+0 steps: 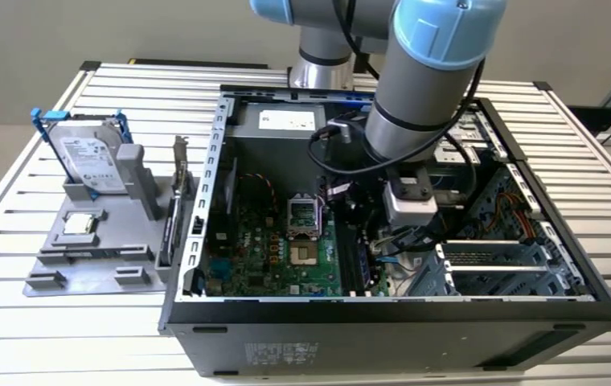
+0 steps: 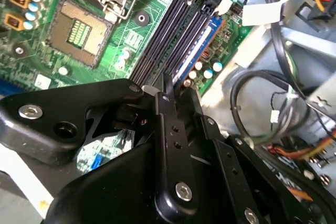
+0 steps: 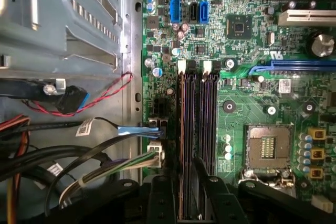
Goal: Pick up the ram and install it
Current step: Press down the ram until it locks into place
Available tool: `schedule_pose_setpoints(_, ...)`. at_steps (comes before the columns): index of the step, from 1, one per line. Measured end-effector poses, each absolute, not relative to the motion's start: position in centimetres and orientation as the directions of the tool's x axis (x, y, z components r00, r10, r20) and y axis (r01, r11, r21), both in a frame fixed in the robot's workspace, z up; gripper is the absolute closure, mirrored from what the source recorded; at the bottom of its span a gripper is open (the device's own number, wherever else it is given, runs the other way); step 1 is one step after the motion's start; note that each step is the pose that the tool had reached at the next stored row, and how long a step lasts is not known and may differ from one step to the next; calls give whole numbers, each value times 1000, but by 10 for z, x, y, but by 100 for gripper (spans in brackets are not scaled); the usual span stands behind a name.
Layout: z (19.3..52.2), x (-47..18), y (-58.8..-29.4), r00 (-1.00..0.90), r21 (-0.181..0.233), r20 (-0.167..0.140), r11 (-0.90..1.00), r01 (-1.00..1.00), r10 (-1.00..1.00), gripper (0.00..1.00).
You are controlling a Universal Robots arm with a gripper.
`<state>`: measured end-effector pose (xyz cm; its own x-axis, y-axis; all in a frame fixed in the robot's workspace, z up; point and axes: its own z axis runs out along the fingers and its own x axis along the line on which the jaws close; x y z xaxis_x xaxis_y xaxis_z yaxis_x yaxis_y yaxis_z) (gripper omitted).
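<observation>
Ram [image 3: 187, 145]: seated on edge in a motherboard slot [image 3: 207, 124] inside the case [image 1: 193, 241], my gripper [image 3: 185, 195] straddling its near end; the claw is open and not gripping it.

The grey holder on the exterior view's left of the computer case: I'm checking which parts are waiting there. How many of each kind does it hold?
Hard drive: 1
Processor chip: 1
Card with metal bracket: 1
Total on the grey holder: 3
</observation>
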<state>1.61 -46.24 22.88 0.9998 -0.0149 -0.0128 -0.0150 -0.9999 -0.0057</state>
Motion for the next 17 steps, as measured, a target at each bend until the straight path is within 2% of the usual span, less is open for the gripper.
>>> schedule_pose_setpoints(17,264,16,-463,1000,-20,-13,-1000,-15,-15,0)
